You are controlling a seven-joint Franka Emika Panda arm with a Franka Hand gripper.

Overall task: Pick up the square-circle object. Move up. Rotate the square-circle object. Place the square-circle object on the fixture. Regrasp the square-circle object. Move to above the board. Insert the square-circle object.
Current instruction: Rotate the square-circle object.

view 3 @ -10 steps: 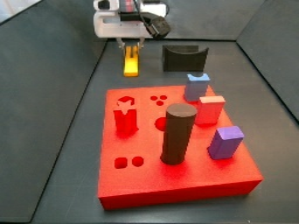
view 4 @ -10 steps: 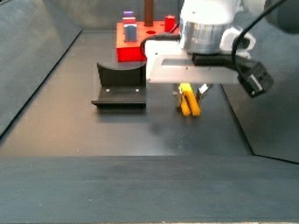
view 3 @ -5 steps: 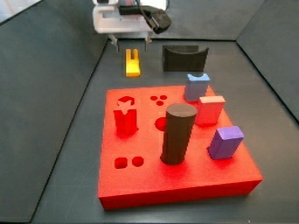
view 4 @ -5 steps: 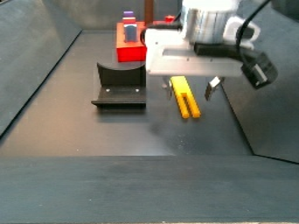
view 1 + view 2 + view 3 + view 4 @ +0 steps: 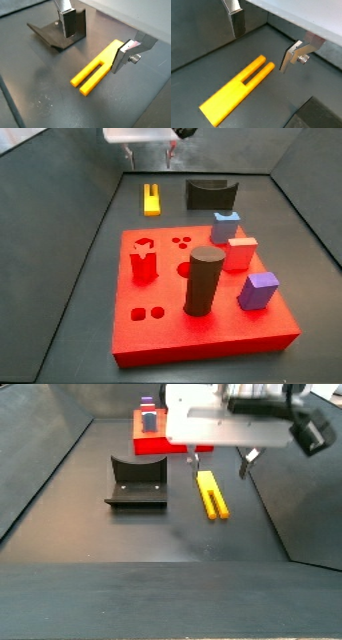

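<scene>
Gripper (image 5: 218, 464) released, hovering above the square-circle object (image 5: 213, 494), fixture (image 5: 138, 482) beside, seemingly unlabelled.

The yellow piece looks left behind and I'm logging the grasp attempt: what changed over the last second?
The end effector rose straight up from around the square-circle object, its fingers open and empty; nothing was taken hold of. The square-circle object lies flat on the floor in the same spot beside the fixture. The board and its pegs did not move.
</scene>
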